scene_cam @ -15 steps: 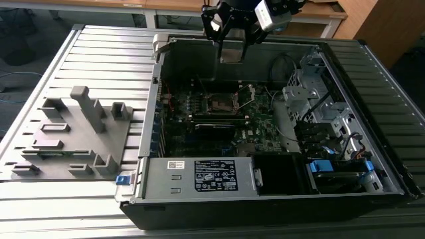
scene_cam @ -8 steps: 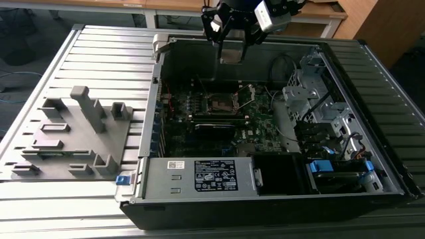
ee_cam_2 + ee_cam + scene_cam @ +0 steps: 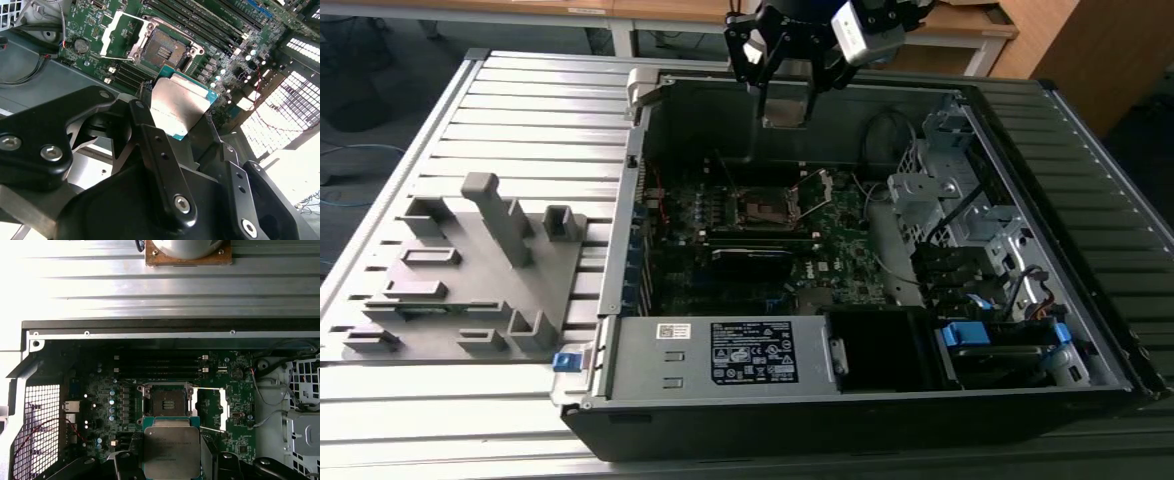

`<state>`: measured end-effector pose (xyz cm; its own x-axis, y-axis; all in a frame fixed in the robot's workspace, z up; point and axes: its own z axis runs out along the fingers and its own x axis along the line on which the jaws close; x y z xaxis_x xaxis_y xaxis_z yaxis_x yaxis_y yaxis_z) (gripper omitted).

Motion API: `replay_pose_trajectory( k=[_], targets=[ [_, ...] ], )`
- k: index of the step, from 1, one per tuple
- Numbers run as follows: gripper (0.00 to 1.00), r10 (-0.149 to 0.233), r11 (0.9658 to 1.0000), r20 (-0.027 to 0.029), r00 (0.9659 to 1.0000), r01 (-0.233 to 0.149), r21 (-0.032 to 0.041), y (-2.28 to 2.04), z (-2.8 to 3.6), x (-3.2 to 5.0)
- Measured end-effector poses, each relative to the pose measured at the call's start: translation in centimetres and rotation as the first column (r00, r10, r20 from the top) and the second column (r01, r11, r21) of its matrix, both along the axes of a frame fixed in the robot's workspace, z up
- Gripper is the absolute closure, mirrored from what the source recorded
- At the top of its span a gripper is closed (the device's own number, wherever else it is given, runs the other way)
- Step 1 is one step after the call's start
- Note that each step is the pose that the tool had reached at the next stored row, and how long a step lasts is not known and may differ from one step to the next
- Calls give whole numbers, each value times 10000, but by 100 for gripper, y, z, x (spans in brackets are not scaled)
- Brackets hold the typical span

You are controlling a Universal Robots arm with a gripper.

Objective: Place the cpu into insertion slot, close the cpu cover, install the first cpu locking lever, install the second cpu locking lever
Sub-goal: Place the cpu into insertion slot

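Holding the cpu (image 3: 180, 107) clamped between its fingers, gripper (image 3: 785, 110) hangs over open computer case (image 3: 720, 355). Insertion slot (image 3: 166, 402) bare; cpu cover (image 3: 108, 35) flipped open beside it.

Ribbed grey metal table (image 3: 534, 110), pale wooden desks (image 3: 654, 12) behind, dark floor (image 3: 360, 130) beyond its corner.
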<state>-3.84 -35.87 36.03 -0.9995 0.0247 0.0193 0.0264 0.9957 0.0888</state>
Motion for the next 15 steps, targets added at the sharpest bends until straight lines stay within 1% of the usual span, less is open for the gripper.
replay_pose_trajectory(
  k=[2, 6, 15],
  targets=[
    [46, 0, 10000, 1, 10000, 0, 4, 0, -7, 0],
    [46, 0, 10000, -1, 10000, 0, 0, 0, -41, 0],
    [46, 0, 10000, 2, 10000, 0, 4, 0, -52, 0]
  ],
)
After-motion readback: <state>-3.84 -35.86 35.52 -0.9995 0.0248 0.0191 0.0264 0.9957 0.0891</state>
